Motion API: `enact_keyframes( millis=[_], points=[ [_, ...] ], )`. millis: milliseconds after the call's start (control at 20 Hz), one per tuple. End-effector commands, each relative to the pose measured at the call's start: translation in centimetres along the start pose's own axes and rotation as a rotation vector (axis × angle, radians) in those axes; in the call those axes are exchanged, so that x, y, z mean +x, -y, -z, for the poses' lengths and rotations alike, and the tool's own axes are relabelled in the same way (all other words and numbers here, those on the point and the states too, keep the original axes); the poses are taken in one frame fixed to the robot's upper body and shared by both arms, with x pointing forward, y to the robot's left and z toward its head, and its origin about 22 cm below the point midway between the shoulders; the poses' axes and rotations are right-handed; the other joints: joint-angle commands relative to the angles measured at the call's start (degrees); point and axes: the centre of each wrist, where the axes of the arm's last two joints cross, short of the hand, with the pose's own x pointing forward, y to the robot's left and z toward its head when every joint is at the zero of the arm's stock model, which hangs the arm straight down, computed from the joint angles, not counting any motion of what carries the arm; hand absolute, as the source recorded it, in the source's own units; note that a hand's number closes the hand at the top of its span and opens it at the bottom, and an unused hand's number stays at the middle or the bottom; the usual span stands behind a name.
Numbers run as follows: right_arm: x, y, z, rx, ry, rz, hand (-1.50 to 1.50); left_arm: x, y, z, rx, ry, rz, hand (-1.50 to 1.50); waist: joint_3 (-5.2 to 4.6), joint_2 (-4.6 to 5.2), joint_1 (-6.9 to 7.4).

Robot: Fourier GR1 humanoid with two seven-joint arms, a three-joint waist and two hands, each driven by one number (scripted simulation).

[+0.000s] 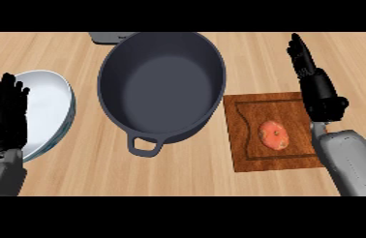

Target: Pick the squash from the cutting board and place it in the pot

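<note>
An orange squash [274, 135] lies on the brown wooden cutting board [247, 152] at the right of the counter. Left of the board stands a dark grey pot [161, 87] with nothing in it, its loop handle pointing toward me. My right hand [314, 82] is stretched out with straight fingers along the board's right edge, just right of the squash and apart from it. At the left edge of the view my left hand [12, 113] rests with its fingers up, over the rim of a bowl.
A white bowl [50, 106] sits at the far left, partly behind my left hand. A grey object [107, 37] shows at the counter's back edge behind the pot. Bare wooden counter lies in front of the pot and board.
</note>
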Motion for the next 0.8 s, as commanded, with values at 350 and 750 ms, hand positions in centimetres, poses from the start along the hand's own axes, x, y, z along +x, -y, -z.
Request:
enact_keyframes(
  millis=[350, 750],
  points=[
    [-0.9, 2.7, -2.2, -0.069, 0.053, -0.307, 1.50, -3.2, -2.2, -2.0, -0.141, -0.287, 0.345, 0.00, 0.40, -0.42, -2.66],
    [-1.9, 0.9, -10.9, -0.047, 0.138, -0.308, -1.50, -0.6, 0.3, -3.2, -0.184, -0.324, 0.386, 0.00, 0.21, -0.25, 0.83]
  ],
)
